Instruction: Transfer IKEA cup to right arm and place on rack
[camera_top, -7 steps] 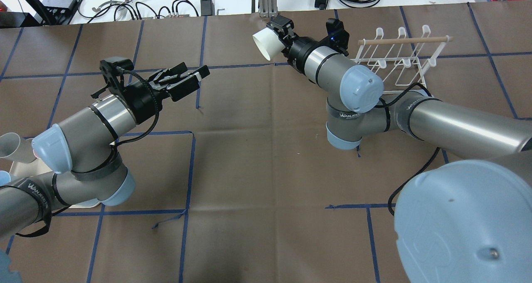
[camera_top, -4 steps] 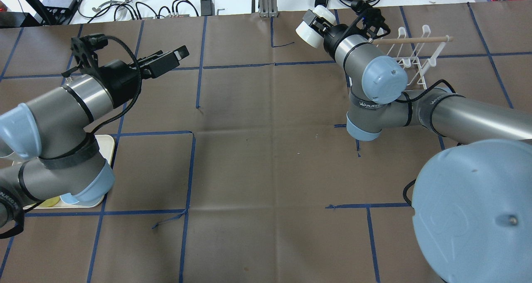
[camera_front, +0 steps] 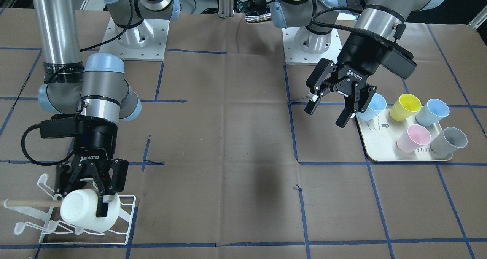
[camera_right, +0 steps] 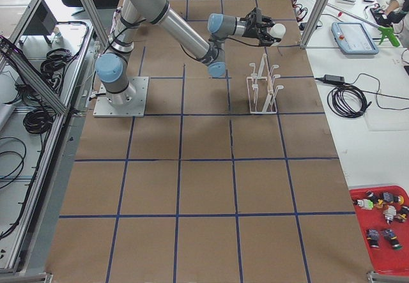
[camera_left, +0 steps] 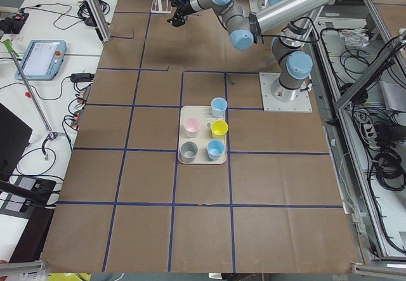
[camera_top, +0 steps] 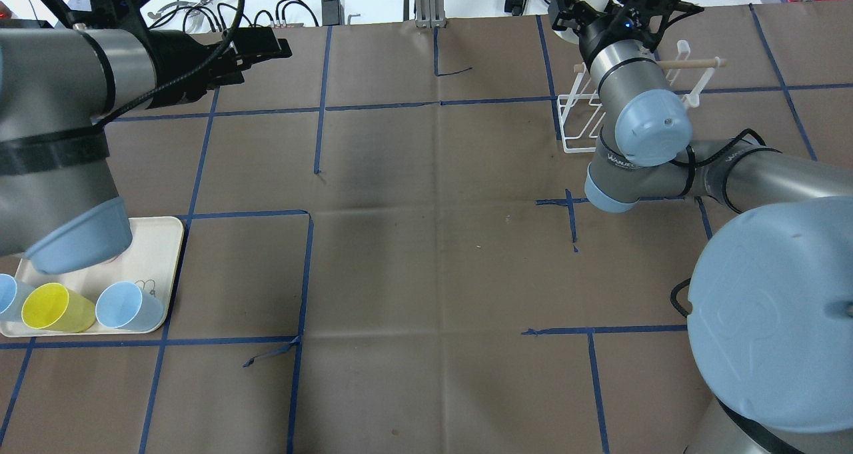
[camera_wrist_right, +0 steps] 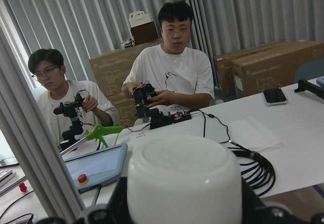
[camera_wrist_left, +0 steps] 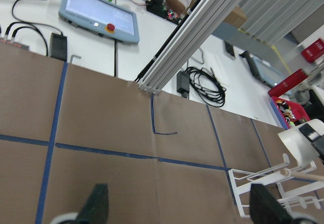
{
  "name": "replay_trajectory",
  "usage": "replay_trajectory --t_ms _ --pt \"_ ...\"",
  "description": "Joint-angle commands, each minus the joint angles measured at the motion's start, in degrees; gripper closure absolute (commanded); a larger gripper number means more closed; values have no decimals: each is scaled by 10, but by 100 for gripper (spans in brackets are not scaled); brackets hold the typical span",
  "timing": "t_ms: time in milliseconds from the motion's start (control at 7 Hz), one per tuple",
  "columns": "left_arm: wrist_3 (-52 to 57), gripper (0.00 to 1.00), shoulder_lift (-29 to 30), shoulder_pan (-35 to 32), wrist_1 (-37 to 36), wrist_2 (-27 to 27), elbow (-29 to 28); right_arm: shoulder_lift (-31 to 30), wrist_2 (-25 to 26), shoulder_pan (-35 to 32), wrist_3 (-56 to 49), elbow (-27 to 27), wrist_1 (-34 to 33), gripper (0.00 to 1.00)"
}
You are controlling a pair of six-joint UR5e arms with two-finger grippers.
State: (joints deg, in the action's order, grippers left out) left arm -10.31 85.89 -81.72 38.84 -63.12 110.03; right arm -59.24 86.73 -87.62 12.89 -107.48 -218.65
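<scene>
Jaws of the right gripper [camera_front: 84,200] pinch the white IKEA cup [camera_front: 81,215] by its wall, holding it upside down over the white wire rack [camera_front: 130,219], close beside the wooden dowel [camera_front: 30,203]; whether the cup touches a prong cannot be told. Across the table, the left gripper [camera_front: 325,115] hangs with its jaws spread wide and nothing between them, beside the cream tray [camera_front: 380,146] where five coloured cups [camera_front: 412,137] sit.
</scene>
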Motion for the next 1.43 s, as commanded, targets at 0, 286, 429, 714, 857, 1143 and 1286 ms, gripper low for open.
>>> replay_trajectory --t_ms 0,286,429,714,857,1143,1286 --pt "-1 1 33 -47 250 -146 -120 4 12 25 -77 1 -46 97" --pt "11 1 52 -55 408 -252 -167 22 63 30 -117 3 -56 96" --pt "11 1 50 -55 434 -279 -157 45 64 29 -115 15 -66 96" --pt "44 1 45 -47 454 -283 -146 80 61 27 -113 35 -72 96" --pt "71 1 35 -30 460 -284 -127 87 61 26 -113 34 -79 96" --pt "175 1 24 57 455 -281 -79 97 62 25 -113 35 -79 96" --pt "251 1 11 108 455 -281 -59 102 61 25 -113 34 -85 96"
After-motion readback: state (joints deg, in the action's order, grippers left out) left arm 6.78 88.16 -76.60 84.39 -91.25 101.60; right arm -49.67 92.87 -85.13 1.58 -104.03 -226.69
